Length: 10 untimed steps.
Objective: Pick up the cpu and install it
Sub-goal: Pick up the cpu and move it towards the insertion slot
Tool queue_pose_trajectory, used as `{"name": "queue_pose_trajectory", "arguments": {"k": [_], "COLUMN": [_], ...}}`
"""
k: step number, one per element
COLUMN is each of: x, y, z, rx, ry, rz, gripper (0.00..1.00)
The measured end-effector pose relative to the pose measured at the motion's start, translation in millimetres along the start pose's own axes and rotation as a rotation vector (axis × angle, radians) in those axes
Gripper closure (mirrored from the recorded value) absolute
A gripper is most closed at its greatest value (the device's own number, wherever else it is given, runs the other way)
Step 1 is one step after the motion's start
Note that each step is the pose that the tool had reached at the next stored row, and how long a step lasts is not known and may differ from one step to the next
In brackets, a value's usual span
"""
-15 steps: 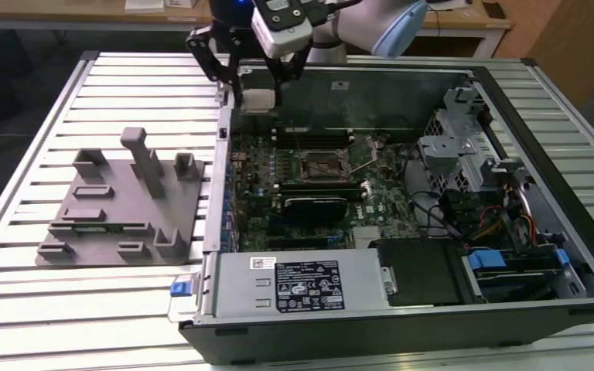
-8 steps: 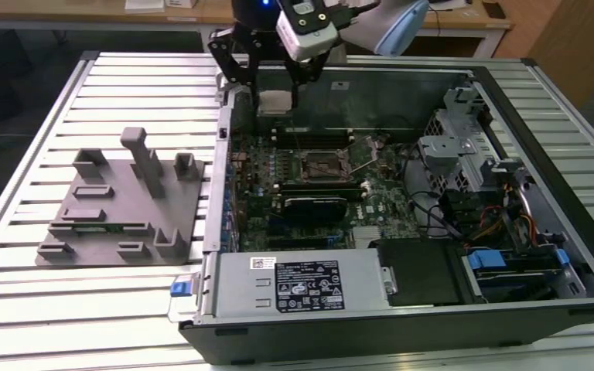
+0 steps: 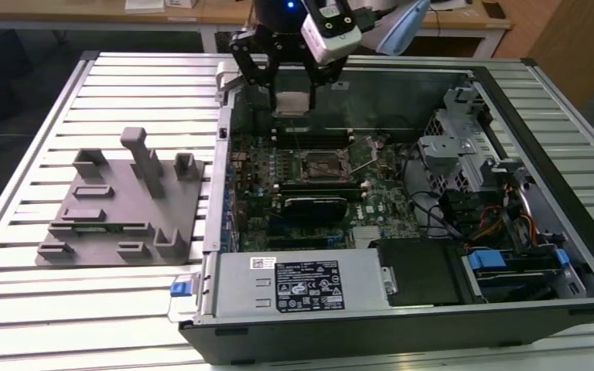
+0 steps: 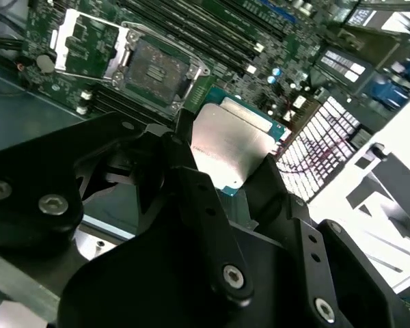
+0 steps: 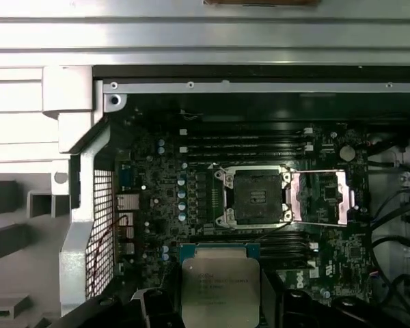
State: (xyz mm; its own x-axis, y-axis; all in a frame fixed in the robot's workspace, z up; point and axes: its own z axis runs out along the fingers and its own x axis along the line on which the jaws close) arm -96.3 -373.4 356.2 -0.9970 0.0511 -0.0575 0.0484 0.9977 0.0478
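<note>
My gripper (image 3: 291, 99) hangs over the far part of the open computer case (image 3: 544, 309), shut on the cpu (image 3: 293, 103), a small square chip with a pale metal top. In both wrist views the cpu (image 4: 232, 145) (image 5: 221, 290) sits between the black fingers (image 4: 191, 178), above the motherboard. The empty cpu socket (image 3: 326, 164) (image 4: 157, 68) (image 5: 256, 197) lies a short way off on the green board, its metal load plate (image 5: 319, 198) swung open beside it. The chip is above the board and apart from the socket.
A grey fixture plate (image 3: 121, 201) with upright blocks lies on the slatted table at the exterior view's left. Inside the case are a grey power-supply box (image 3: 297, 282), a metal drive cage (image 3: 462, 147), cables (image 3: 452, 216) and memory slots (image 5: 246, 147).
</note>
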Motion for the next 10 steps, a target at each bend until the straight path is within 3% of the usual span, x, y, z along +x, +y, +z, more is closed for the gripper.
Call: {"name": "queue_pose_trajectory", "arguments": {"k": [10], "x": [-22.7], "y": [1.2], "z": [5.3], "rx": [0.0001], "ry": [0.0016], "rz": [0.0], "gripper": [0.45]}}
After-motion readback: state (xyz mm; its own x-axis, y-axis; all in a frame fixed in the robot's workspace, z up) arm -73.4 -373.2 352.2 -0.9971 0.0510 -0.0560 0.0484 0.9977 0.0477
